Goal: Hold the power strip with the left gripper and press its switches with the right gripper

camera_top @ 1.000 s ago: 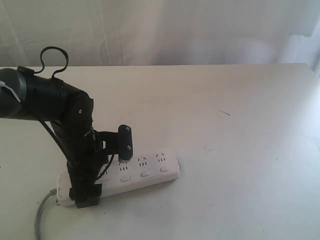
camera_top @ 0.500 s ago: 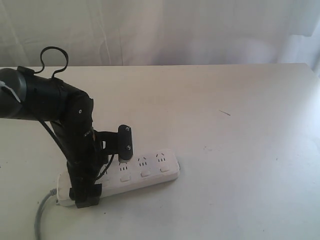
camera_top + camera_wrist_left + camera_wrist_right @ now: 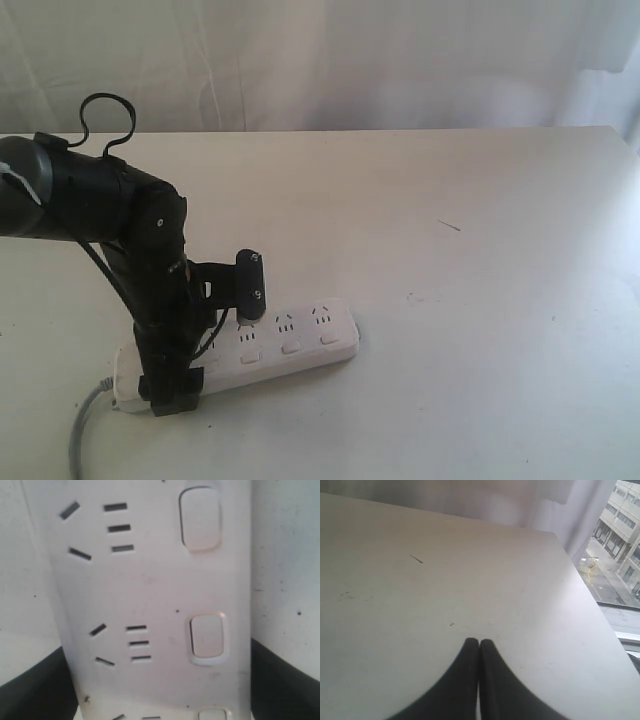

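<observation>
The white power strip lies on the table at the front left, its grey cord trailing off to the left. My left gripper straddles the strip near the cord end, one finger behind it and one in front, pressed to its sides. In the left wrist view the strip fills the gap between the black fingers, and three switches show in a row along one edge. My right gripper is shut on nothing above bare table, out of the exterior view.
The white table runs far to the right and back to a pale curtain. In the right wrist view the table's edge borders a window with buildings outside. A thin dark fleck lies on the tabletop.
</observation>
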